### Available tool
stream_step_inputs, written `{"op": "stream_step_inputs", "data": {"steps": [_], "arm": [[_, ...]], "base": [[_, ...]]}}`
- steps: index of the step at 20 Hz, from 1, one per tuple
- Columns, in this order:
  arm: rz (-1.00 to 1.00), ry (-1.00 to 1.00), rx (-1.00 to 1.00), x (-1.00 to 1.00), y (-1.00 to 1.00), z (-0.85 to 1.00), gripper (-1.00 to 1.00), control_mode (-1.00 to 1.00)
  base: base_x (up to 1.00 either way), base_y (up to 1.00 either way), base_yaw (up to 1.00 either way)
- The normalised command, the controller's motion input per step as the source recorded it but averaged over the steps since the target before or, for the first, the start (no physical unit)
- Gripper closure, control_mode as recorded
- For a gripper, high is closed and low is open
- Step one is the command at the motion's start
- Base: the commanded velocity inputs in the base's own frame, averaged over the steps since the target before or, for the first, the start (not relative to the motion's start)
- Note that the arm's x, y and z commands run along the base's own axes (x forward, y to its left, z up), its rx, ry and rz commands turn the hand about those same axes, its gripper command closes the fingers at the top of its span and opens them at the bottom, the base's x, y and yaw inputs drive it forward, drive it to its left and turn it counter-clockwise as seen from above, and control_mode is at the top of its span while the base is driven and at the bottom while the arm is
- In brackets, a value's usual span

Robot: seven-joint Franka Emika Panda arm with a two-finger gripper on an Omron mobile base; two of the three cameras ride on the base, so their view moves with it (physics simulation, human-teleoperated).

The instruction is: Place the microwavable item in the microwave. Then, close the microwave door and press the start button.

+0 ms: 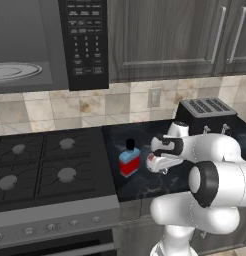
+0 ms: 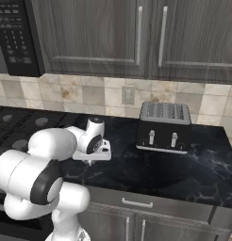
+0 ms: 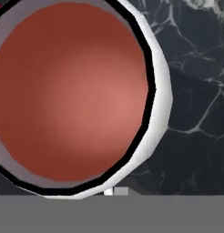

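The mug [image 3: 77, 91] lies right under the hand, its reddish-brown inside and black rim seen from above on the black marble counter. In the left base view a bit of the mug [image 1: 151, 163] shows beneath my gripper [image 1: 155, 166], which reaches down onto it. The same gripper [image 2: 92, 161] hangs low over the counter in the right base view. Its fingertips are hidden at the mug's rim, so the grip is unclear. The microwave [image 1: 25, 45] stands open at the upper left, with its glass turntable [image 1: 12, 71] and keypad [image 1: 85, 40] showing. The microwave door is out of view.
A red and blue bottle [image 1: 129, 159] with a black cap stands just left of the gripper. A black toaster [image 1: 207, 115] sits at the back right of the counter. The stove [image 1: 45, 165] lies to the left, under the microwave.
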Motion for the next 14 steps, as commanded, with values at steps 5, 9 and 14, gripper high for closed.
{"op": "stream_step_inputs", "data": {"steps": [5,9,14], "arm": [[0.0,-0.11,0.0,-0.06,0.0,0.24,1.0,-1.0],[0.01,-0.21,0.0,-0.4,-0.03,0.76,1.0,-1.0],[0.01,-0.14,0.0,-0.71,-0.1,0.99,1.0,-1.0]], "base": [[0.0,0.0,0.0],[0.0,0.0,0.0],[0.0,0.0,0.0]]}}
